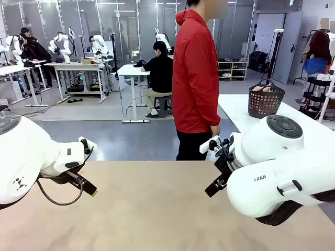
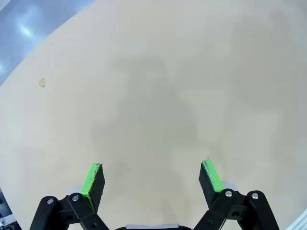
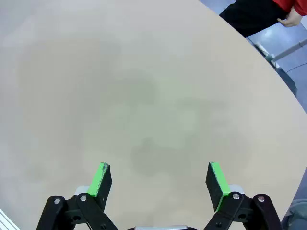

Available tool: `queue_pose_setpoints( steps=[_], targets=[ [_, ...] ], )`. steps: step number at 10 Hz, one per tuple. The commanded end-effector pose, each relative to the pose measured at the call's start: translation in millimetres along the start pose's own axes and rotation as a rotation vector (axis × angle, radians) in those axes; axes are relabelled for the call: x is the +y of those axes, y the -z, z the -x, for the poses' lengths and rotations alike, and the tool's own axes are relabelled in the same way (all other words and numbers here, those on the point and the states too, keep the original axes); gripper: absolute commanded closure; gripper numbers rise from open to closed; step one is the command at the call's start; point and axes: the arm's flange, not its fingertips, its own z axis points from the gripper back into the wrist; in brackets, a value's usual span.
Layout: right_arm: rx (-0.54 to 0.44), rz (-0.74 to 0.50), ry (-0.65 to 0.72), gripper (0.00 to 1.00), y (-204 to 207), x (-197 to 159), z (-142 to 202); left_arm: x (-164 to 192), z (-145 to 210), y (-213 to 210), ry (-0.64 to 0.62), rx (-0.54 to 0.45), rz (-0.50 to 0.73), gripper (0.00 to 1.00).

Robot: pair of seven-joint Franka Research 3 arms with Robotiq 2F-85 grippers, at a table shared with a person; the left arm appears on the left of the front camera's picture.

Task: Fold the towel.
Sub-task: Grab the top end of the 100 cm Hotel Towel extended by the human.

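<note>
The left gripper [image 2: 153, 177] and the right gripper [image 3: 159, 179] hang over a bare, beige tabletop [image 1: 157, 209]. Both have their jaws spread wide, with nothing between the green pads. A person in a red jacket [image 1: 195, 73] stands side-on at the far edge, one hand [image 1: 215, 130] hanging at the side. The salmon-pink towel [image 1: 261, 89] appears to sit bunched in the mouth of a dark woven basket [image 1: 264, 107]. The basket stands on a white side table [image 1: 235, 107], well apart from the work surface, though the cloth is too small here to identify for sure. On that reading the folding has not begun: the towel is yet to be laid out, and every fold is left. The count: two grippers, one person at the table, one basket, one towel.
</note>
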Motion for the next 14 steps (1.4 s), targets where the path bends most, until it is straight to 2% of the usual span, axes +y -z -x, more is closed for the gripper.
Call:
queue_pose_setpoints(
  steps=[1,10,12,13,14],
  targets=[
    [0.0,0.0,0.0,0.0,0,0,0,0,0,0,0.0,0.0,0.0,0.0],
    [0.0,0.0,-0.002,0.0,0,0,0,0,0,0,0.001,0.0,0.0,0.0],
    [-0.049,-0.139,0.087,0.0,-51,-23,-26,16,-32,-61,-0.064,-0.041,0.123,0.0],
    [-0.083,-0.193,0.137,0.0,-78,-38,-33,37,-39,-89,-0.153,-0.031,0.22,0.0],
    [-0.088,-0.303,0.183,0.0,-105,-54,-36,58,-39,-115,-0.224,-0.017,0.377,0.0]
  ],
)
